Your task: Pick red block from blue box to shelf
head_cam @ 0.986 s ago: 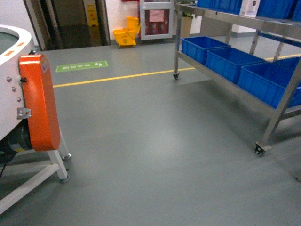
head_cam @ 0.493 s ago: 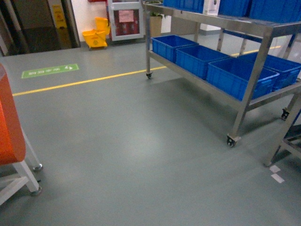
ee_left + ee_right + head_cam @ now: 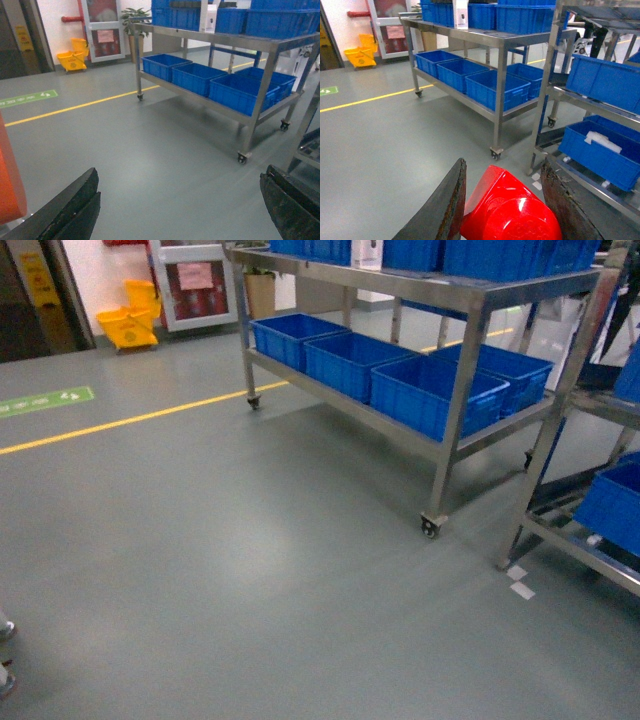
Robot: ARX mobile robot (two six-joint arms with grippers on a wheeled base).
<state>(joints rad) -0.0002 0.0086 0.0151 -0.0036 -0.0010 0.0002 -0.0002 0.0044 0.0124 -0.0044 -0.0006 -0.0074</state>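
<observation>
The left gripper [image 3: 180, 210] hangs with jaws wide apart over bare grey floor [image 3: 250, 540]. Farther right, the right gripper [image 3: 507, 205] is clamped on the red block [image 3: 507, 212] (filling the gap), before the shelf [image 3: 502, 45] with blue crates [image 3: 495, 87].

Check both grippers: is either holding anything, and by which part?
The right gripper holds the small red plastic block, clamped by its sides between the jaws. The left gripper is open and holds nothing.
</observation>
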